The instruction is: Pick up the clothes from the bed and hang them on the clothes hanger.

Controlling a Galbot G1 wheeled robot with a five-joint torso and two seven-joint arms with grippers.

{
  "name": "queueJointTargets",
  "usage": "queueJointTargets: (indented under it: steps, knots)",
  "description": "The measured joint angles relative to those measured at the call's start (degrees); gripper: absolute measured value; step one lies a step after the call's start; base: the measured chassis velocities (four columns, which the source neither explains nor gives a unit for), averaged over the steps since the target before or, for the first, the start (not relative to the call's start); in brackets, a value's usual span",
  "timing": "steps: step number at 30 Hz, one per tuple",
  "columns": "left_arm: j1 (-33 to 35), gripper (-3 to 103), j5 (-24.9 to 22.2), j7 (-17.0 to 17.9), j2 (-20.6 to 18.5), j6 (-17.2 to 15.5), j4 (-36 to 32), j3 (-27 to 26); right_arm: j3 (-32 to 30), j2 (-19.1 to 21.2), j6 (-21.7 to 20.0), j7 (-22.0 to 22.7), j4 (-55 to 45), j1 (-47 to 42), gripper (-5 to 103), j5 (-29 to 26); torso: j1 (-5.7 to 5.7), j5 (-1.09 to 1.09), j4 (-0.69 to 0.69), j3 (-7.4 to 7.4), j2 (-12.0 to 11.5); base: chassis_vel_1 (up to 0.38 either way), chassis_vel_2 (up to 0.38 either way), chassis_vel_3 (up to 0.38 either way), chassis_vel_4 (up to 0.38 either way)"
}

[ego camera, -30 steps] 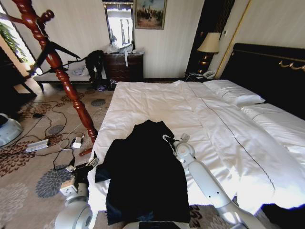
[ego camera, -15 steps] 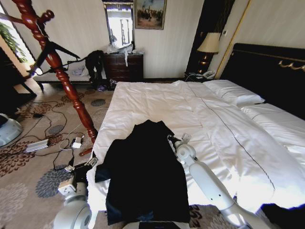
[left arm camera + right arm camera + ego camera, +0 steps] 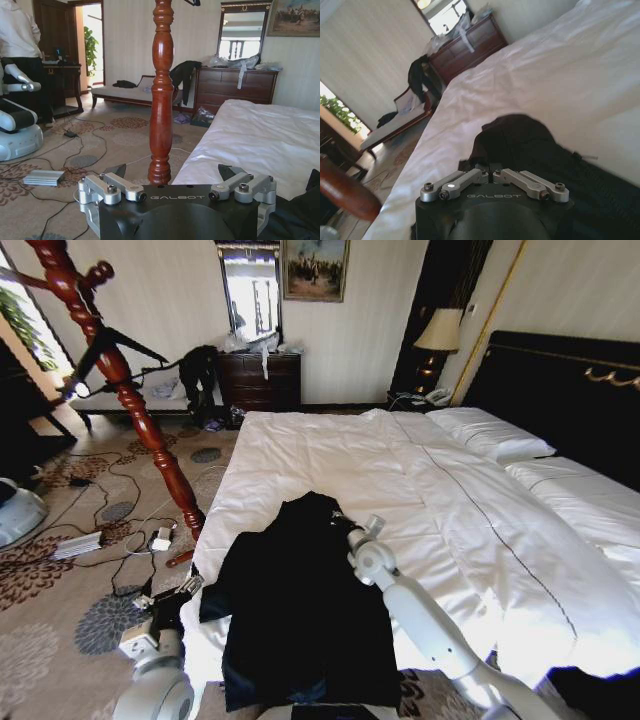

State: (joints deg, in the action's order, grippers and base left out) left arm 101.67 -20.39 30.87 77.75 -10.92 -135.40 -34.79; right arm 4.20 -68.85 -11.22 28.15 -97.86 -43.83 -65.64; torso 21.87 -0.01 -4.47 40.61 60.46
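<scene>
Patterned carpet (image 3: 60, 630), dark dresser (image 3: 260, 380), lamp (image 3: 438, 332), framed painting (image 3: 315, 268).

Clothes (image 3: 305, 605) lie on bed (image 3: 440, 500), near its foot.

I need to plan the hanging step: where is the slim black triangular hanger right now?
In the head view the slim black triangular hanger hangs at upper left on the tall reddish turned-wood coat stand, which stands on the carpet left of the white bed.
</scene>
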Motion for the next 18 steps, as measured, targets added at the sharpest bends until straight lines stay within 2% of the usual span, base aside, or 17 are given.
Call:
queueJointTargets:
  steps: [4,5,7,12,14,16,17,18]
  knots:
    - [0.06,100,0.02,0.13,0.4,0.02,-0.18,-0.45,1.97,-3.91,-1.07,2.59,2.43,0.7,0,-1.88,0.0,0.0,0.01,0.0,0.0,0.0,0.0,0.0,0.0]
    - [0.06,100,0.02,0.13,0.4,0.02,-0.18,-0.45,1.97,-3.91,-1.07,2.59,2.43,0.7,0,-1.88,0.0,0.0,0.01,0.0,0.0,0.0,0.0,0.0,0.0]
    - [0.05,100,0.04,0.33,0.62,0.12,-0.06,-0.5,1.85,-6.45,-0.87,3.36,5.3,1.59,0,-0.24,0.0,0.01,0.03,0.0,0.0,0.0,0.0,0.0,0.0]
    - [-0.47,100,0.0,0.66,0.78,0.17,0.54,-0.16,1.49,-6.88,-1.34,4.72,3.94,0.99,0,2.63,0.01,0.01,0.01,0.0,0.0,0.0,0.0,0.0,0.0]
    - [-0.93,100,-0.23,0.84,0.73,0.16,0.67,-0.07,2.07,-5.0,-3.53,7.9,-1.78,-1.24,11,-0.05,0.01,0.01,0.0,0.01,0.0,0.0,0.0,0.0,0.0]
    - [-1.6,100,-0.67,0.91,0.55,0.14,0.86,-0.06,2.05,-2.37,-7.16,14.83,-10.98,-4.12,21,-6.78,0.0,0.0,-0.01,0.0,0.0,0.0,0.0,0.0,0.0]
    - [-1.6,100,-0.67,0.91,0.55,0.14,0.86,-0.06,2.05,-2.37,-7.16,14.83,-10.98,-4.12,21,-6.78,0.0,0.0,-0.01,0.0,0.0,0.0,0.0,0.0,0.0]
    - [-1.95,100,-0.88,1.04,0.43,0.11,1.05,-0.05,1.44,-1.12,-9.06,18.41,-15.64,-5.52,27,-10.63,0.0,0.02,0.0,0.0,0.0,0.0,0.0,0.0,0.0]
